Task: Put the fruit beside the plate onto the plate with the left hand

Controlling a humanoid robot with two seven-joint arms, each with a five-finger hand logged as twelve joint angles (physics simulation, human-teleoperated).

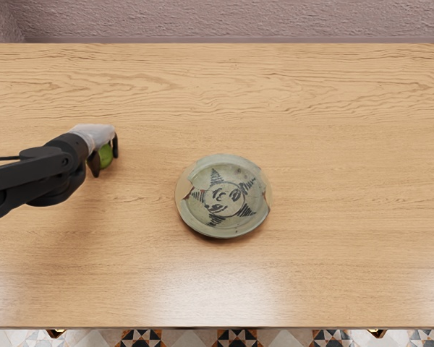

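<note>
One small round green fruit (105, 156) | left hand (99, 147) is cupping its middle | likely light, firm, slippery

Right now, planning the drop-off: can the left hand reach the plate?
Probably yes: the left hand, apparently gripping the green fruit, sits left of the plate with only tabletop showing between them.

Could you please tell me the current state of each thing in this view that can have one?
green fruit: gripped, left of the plate, not on it.
left hand: fingers shut on the green fruit.
plate: upright on the table, holding nothing.
right hand: not in view.
</note>
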